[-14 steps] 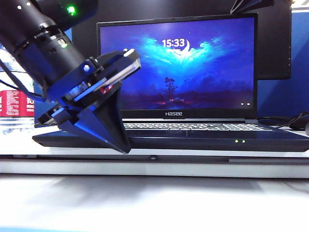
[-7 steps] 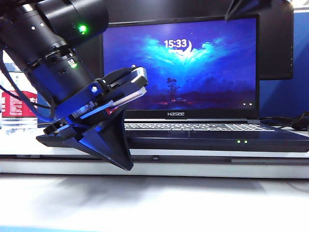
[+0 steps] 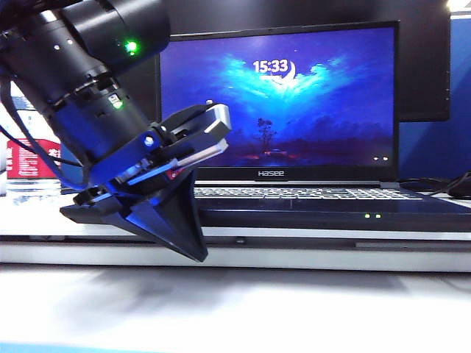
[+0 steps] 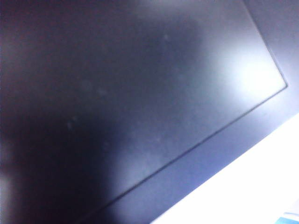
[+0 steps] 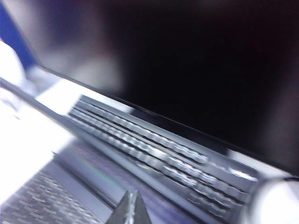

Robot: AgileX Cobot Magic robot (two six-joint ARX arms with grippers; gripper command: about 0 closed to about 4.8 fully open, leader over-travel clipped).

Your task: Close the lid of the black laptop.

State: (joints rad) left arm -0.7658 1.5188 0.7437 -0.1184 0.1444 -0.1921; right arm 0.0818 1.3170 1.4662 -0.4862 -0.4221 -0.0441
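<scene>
The black laptop stands open on the white table, keys and green LEDs facing me. Its lid is upright and shows blue night wallpaper with a clock. My left gripper hangs in front of the laptop's left front corner. Its black wedge fingers are together, point down and hold nothing. The left wrist view shows only a dark flat panel with a thin border line, and no fingers. My right gripper is shut and empty above a blurred black keyboard under a dark screen. It does not show in the exterior view.
A red-labelled bottle stands at the far left behind the left arm. A larger black monitor rises behind the lid on the right, with dark cables beside the laptop. The white table stretches toward me.
The left arm and gripper have shifted a little to the right across the laptop's left side. The dark arm part at the top right edge has left the exterior view. The lid stays upright.
</scene>
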